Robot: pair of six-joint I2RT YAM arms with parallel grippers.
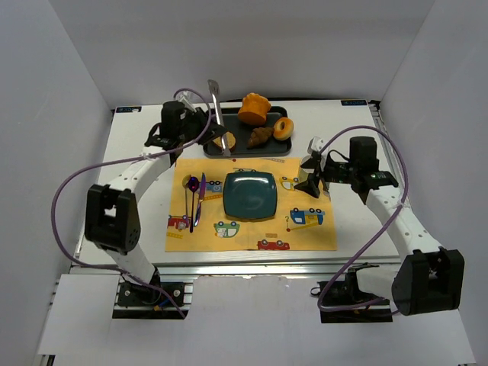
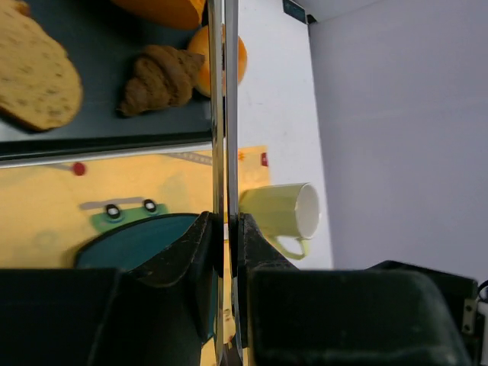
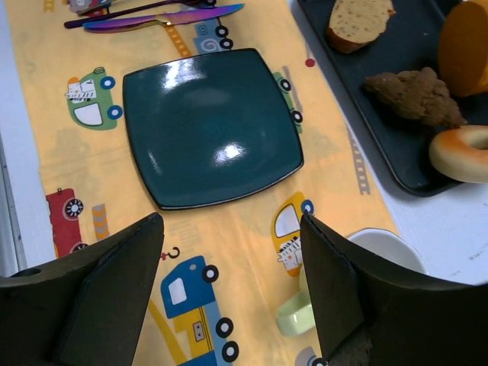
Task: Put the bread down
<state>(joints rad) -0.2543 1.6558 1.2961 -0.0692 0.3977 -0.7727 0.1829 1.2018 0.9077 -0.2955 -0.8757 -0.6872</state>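
The bread (image 1: 254, 109), a bright-orange ridged bun, sits at the back of the dark tray (image 1: 245, 149). Its edge shows in the left wrist view (image 2: 162, 9) and the right wrist view (image 3: 465, 47). My left gripper (image 1: 204, 123) (image 2: 223, 219) is shut on metal tongs (image 1: 216, 107) (image 2: 232, 114), held over the tray's left part, blades closed and pointing toward the toast slice. My right gripper (image 1: 315, 172) (image 3: 230, 221) is open and empty, above the placemat beside a pale-green mug (image 1: 311, 184) (image 3: 380, 248). A teal square plate (image 1: 249, 195) (image 3: 210, 126) lies on the placemat.
The tray also holds a toast slice (image 2: 34, 72), a brown croissant (image 1: 261, 136) (image 2: 158, 76) and a donut (image 1: 283, 128) (image 3: 461, 151). Purple cutlery (image 1: 194, 200) lies left of the plate. The mug also shows in the left wrist view (image 2: 282, 210). White walls enclose the table.
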